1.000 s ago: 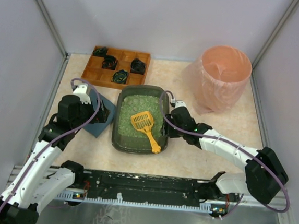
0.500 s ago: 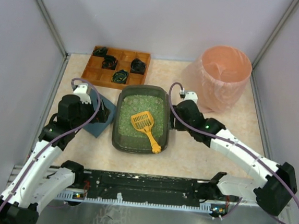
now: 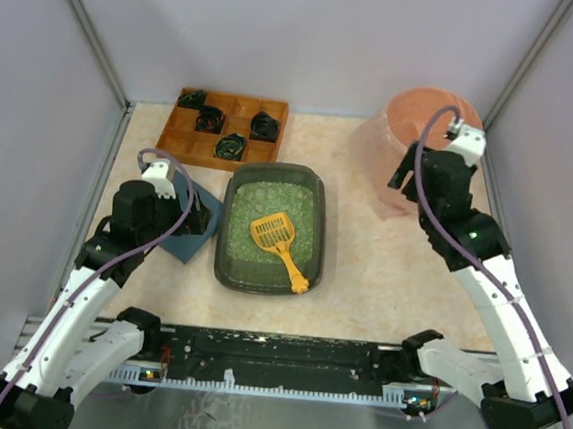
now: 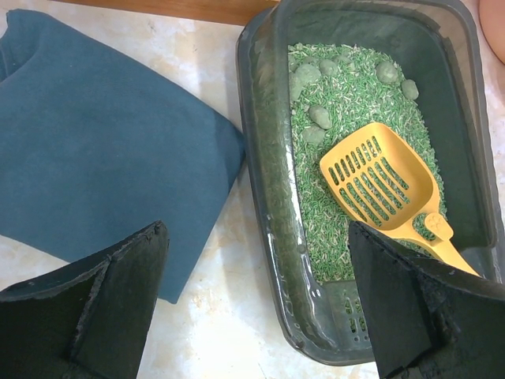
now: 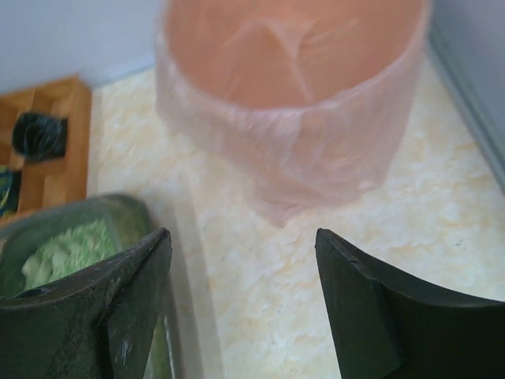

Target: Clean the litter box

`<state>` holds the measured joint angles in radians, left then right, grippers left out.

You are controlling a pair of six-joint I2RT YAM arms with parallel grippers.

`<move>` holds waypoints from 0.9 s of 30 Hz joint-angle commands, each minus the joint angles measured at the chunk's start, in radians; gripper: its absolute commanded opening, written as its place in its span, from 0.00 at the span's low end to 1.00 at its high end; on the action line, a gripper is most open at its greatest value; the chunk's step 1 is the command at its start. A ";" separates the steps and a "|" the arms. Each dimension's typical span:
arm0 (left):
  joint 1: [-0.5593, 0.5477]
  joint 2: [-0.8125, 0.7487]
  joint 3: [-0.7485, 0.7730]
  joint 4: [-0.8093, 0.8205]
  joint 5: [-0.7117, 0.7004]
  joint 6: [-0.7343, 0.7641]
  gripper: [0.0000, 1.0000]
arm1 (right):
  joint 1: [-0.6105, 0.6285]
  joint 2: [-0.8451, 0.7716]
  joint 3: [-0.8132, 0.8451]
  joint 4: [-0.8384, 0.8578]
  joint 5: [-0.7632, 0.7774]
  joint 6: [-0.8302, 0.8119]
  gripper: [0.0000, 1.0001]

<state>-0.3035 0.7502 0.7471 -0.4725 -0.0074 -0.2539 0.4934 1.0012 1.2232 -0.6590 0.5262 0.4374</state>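
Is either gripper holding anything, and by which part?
Nothing is held. Both the left gripper and right gripper are open and empty; the yellow scoop lies free in the litter box.

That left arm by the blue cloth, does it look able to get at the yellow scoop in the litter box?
Probably yes. The left gripper hangs open beside the litter box, and the scoop lies uncovered on the litter. Only the box's rim stands between them.

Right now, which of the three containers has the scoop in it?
The litter box, the grey-green tray at centre: the yellow scoop lies on its green litter. The wooden tray holds dark items; no scoop shows in the pink bin.
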 commanded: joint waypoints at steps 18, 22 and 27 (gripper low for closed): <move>-0.004 0.006 -0.007 0.028 0.026 0.015 1.00 | -0.514 0.288 0.248 -0.025 -0.159 0.117 0.74; -0.005 0.010 -0.006 0.028 0.030 0.015 1.00 | -0.541 0.340 0.251 -0.013 -0.175 0.123 0.74; -0.005 0.014 -0.006 0.028 0.036 0.016 1.00 | -0.565 0.409 0.265 0.002 -0.187 0.123 0.73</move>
<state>-0.3035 0.7620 0.7467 -0.4706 0.0116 -0.2527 -0.0509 1.3800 1.4269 -0.7017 0.3508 0.5476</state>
